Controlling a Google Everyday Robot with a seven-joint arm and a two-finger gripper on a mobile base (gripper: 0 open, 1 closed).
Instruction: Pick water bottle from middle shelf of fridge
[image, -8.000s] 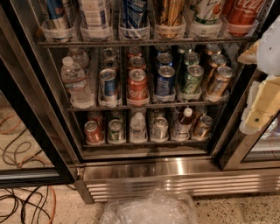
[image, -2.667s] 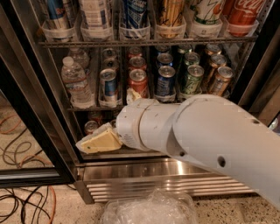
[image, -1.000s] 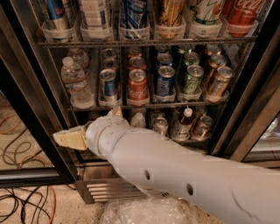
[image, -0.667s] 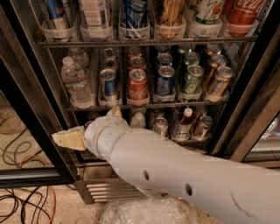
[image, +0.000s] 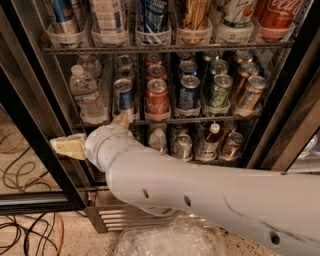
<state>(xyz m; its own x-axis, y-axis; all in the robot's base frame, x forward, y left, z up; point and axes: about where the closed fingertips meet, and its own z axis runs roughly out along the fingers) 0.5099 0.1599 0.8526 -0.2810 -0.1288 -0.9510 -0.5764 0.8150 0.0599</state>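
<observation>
Step in hand, as judged: approach, with the grasp not yet made. The water bottle (image: 86, 95) is standing upright at the left end of the middle shelf (image: 200, 120) of the fridge (image: 282, 112), white cap up. A second clear bottle is sitting just behind it and the lane of a blue-topped can (image: 123, 94) is just to its right. The white arm (image: 210, 195) is lying across the near foreground from lower right to left, hiding much of the bottom rack. The gripper (image: 94, 134) is hovering below and slightly left of the bottle, in front of the shelf's front rail and close to the black left door frame. It is not touching the bottle. The two tan fingertips (image: 67, 146) are showing well apart with nothing between them, so the pincer is reading as spread and empty. One tip is pointing left toward the frame and the other is poking up across the rail. Next move, as judged: lift the gripper to the height of the bottle body and turn it to face into the shelf. Then advance it so the jaws straddle the ribbed middle, and only then close. Clearance is looking tight — door frame on the left, can lane on the right, the rack of tall cans (image: 152, 20) above the cap. A Coca-Cola can (image: 157, 97) and a green can (image: 220, 89) are standing further right, well apart from the work. Crumpled clear plastic (image: 170, 240) is lying on the floor below.
</observation>
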